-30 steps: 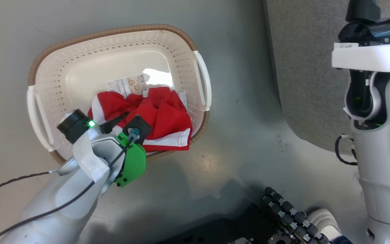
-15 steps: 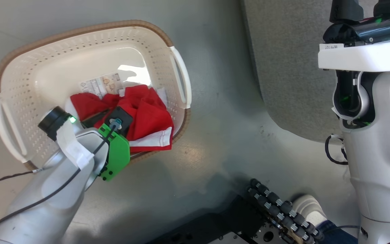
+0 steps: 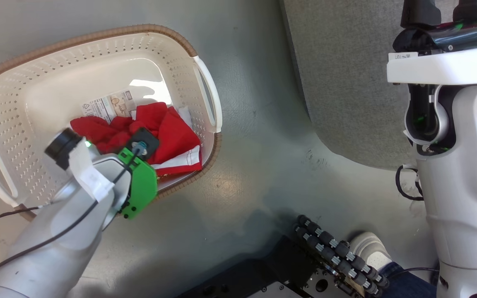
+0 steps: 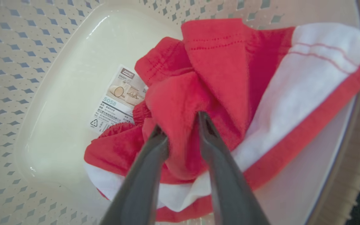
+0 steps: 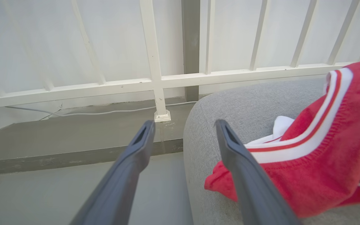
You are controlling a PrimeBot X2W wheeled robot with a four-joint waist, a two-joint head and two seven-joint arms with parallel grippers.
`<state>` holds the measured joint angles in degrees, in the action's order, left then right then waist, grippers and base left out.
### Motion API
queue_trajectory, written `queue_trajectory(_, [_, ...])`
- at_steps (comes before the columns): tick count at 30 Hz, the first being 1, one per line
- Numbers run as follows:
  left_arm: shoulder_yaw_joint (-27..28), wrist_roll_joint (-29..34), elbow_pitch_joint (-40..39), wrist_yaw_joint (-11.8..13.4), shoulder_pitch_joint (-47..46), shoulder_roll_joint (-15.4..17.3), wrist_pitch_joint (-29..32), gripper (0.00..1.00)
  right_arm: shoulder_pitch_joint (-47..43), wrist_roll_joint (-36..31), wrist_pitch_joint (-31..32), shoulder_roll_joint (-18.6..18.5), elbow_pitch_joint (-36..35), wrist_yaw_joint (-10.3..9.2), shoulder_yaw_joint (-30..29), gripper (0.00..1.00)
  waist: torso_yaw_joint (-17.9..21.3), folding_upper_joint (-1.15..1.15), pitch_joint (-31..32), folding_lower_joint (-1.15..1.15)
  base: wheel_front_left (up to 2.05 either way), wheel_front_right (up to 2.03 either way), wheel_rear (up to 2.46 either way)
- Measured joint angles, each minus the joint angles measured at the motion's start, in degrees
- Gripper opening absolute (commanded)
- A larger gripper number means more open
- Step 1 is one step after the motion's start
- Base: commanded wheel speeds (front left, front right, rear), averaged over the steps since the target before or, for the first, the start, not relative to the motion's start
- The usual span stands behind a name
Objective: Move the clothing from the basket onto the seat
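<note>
The cream basket with a brown rim stands on the floor at the left. Red clothing with white trim is bunched in its near right corner, beside the label. My left gripper reaches down into the basket, its fingers shut on a raised fold of the red clothing. Another red garment with white stripes and dark lettering lies on the grey seat. My right gripper hangs open over the seat's edge, just left of that garment, holding nothing.
Grey floor lies between basket and seat. My base with black rollers sits at the bottom, a person's white shoe beside it. A white railing and a cable run behind the seat.
The left gripper's fingers have closed on the red fabric in the basket. The whole head picture slid left, so the camera moved. The right gripper stays open.
</note>
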<state>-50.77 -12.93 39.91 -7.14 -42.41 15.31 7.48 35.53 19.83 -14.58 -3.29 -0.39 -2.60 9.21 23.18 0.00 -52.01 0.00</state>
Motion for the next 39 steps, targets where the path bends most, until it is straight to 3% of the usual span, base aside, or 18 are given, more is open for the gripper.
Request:
queue_trajectory(16, [-2.2, -2.6, -0.5, 0.0, -1.6, -2.2, -6.2, 0.0, 0.7, -0.3, 0.0, 0.1, 1.4, -0.08, -2.3, 1.0, -1.4, 0.0, 3.3, 0.0, 0.0, 0.0, 0.0])
queue_trajectory(39, [4.7, -8.1, -1.4, 0.0, -3.3, -8.2, -18.9, 0.0, -6.7, -4.8, 0.0, -1.1, 8.8, 1.58, -3.0, 1.0, -9.5, 0.0, 16.9, 0.0, 0.0, 0.0, 0.0])
